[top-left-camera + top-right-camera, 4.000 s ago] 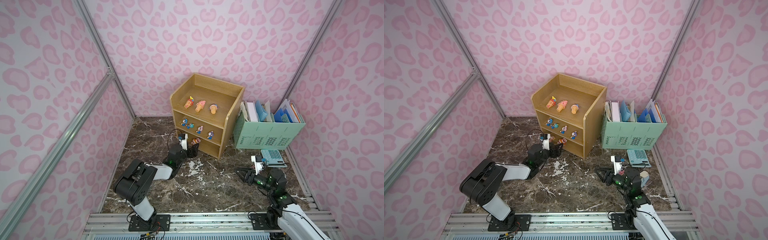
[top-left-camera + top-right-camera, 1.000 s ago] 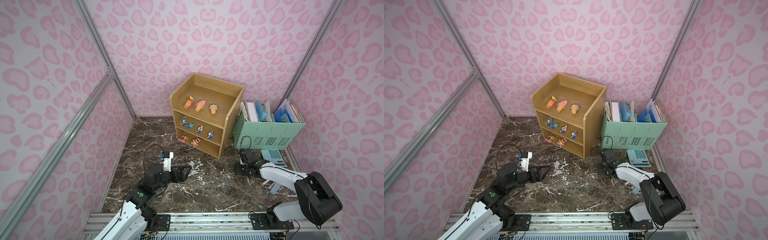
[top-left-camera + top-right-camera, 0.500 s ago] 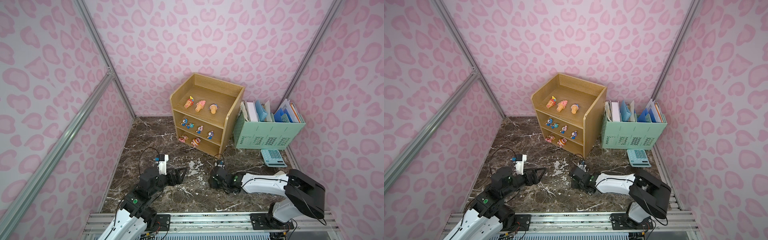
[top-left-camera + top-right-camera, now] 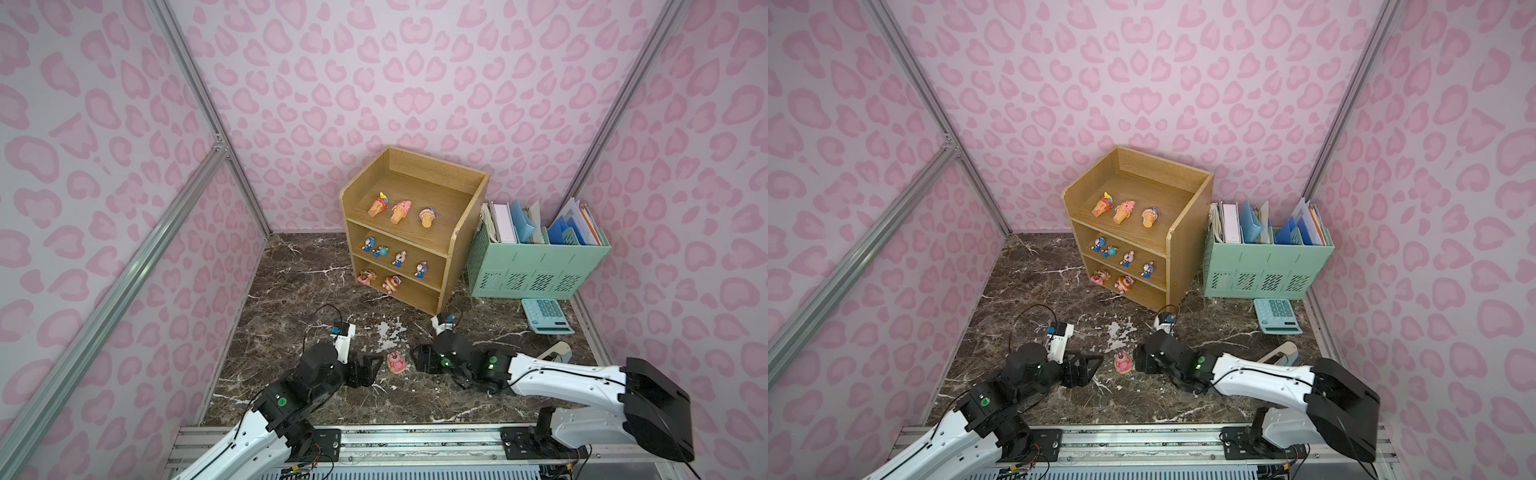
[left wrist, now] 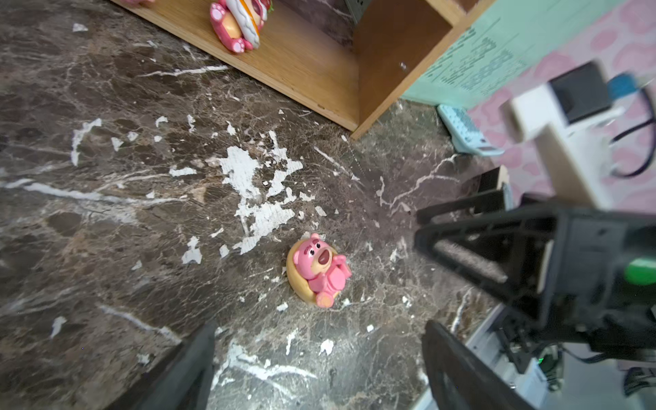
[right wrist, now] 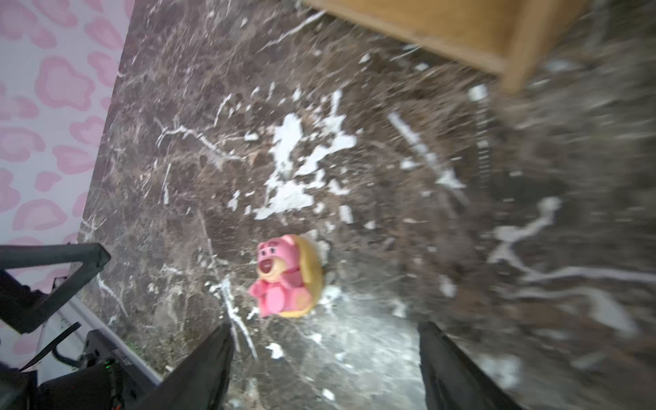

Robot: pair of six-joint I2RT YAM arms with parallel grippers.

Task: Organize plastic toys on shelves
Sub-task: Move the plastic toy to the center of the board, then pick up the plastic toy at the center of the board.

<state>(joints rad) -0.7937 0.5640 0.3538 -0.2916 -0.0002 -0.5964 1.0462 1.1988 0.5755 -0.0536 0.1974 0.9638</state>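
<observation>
1. Table [image 4: 291,291]: dark brown marble top with white veining, enclosed by pink-patterned walls.
2. Shelves [image 4: 432,172]: light wooden unit of three open tiers. It stood at the back of the table, and its top tier was rimmed.
3. File organizer [image 4: 536,266]: mint green and perforated, holding papers and folders. It stood just beside the shelves.
4. Left arm [image 4: 249,436] and right arm [image 4: 561,378]: both reached low over the front of the table, toward each other.
5. Calculator [image 4: 546,316]: pale blue, flat on the table in front of the organizer.
6. Left gripper [image 5: 319,326]: jaws spread wide, holding nothing.
7. Right gripper [image 6: 324,326]: jaws also well apart and empty. The wrist view was blurred.
8. Three cone figurines [image 4: 401,211]: orange with differently coloured tops, lying in a row on the top tier.
9. Four blue-and-white figurines [image 4: 400,257]: spaced along the middle tier.
10. Two pink figurines [image 4: 391,284]: at the left end of the bottom tier.
11. Pink bear figurine [image 4: 397,360]: seated in a tan shell and resting on the table. In both top views it lay between the two grippers, near both. Neither wrist view showed a finger touching it.
</observation>
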